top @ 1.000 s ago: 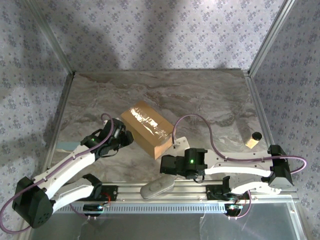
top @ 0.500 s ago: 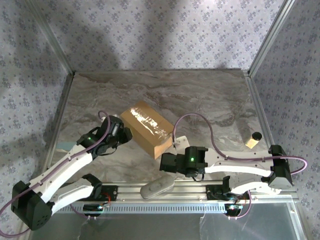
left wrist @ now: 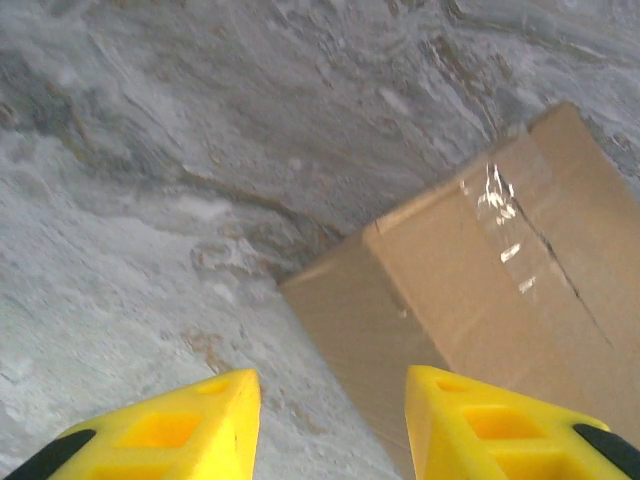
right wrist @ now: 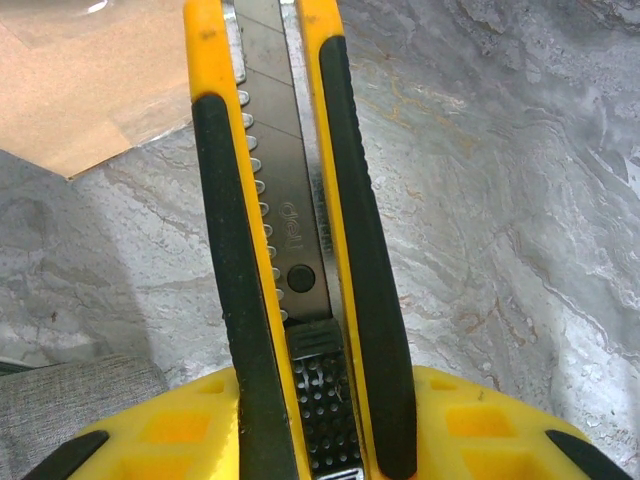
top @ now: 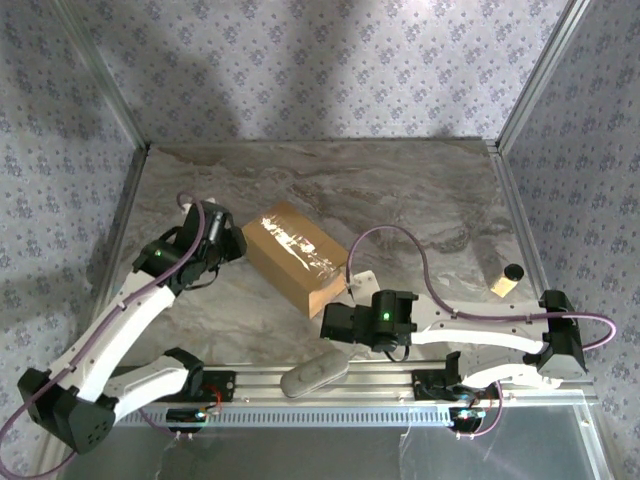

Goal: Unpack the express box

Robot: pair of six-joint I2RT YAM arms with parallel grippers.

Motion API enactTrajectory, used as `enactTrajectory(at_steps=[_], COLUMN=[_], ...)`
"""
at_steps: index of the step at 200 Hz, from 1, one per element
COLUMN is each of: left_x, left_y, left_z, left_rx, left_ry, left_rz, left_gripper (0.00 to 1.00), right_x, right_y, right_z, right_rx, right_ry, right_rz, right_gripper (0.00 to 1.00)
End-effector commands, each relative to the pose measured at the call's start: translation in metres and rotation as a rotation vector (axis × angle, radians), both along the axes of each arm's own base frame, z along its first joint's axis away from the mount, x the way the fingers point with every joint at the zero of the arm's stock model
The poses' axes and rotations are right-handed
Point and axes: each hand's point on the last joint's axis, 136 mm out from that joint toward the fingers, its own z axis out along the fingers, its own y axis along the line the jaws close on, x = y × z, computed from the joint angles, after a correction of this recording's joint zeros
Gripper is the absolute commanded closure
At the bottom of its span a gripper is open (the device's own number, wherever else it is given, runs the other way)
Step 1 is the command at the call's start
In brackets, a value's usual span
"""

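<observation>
Express box (top: 296, 258) sits taped shut on the desk (top: 420, 200), just ahead-right of my half-open, empty left pincer (left wrist: 326, 405); right pincer (right wrist: 320, 432) grips the utility knife (right wrist: 285, 200), box ahead-left of it, so I judge cutting and unpacking all remain.

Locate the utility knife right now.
In the right wrist view, the utility knife is clamped in the right gripper. Its front end runs up past the corner of the express box, which lies at upper left.
</observation>
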Motion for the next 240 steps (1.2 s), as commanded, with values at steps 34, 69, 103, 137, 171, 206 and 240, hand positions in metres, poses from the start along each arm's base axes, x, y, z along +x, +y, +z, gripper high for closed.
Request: enactTrajectory(at_steps=[34, 69, 103, 137, 171, 206, 240], left_x=[0.048, 0.079, 0.099, 0.117, 0.121, 0.117, 0.113], left_y=[0.013, 0.015, 0.010, -0.001, -0.015, -0.027, -0.046], left_z=[0.020, 0.005, -0.008, -0.026, -0.045, -0.057, -0.062], left_rx=[0.042, 0.012, 0.016, 0.004, -0.044, -0.092, -0.122], left_ry=[-0.043, 0.017, 0.058, 0.083, 0.124, 0.147, 0.141], left_rz=[0.040, 0.052, 0.036, 0.008, -0.035, -0.072, -0.139], left_gripper=[0.54, 0.55, 0.56, 0.57, 0.57, 0.57, 0.57], right_x=[0.003, 0.003, 0.005, 0.005, 0.006, 0.007, 0.008], right_y=[0.001, 0.001, 0.001, 0.000, 0.001, 0.005, 0.006], right_z=[0.009, 0.011, 0.015, 0.014, 0.015, 0.018, 0.017], right_rx=[0.022, 0.020, 0.022, 0.014, 0.013, 0.014, -0.002], right_ry=[-0.002, 0.003, -0.002, 0.000, 0.004, 0.007, 0.017], right_rz=[0.005, 0.006, 0.006, 0.006, 0.010, 0.019, 0.036], right_gripper=[1.00, 1.00, 1.00, 1.00, 1.00, 1.00, 1.00])
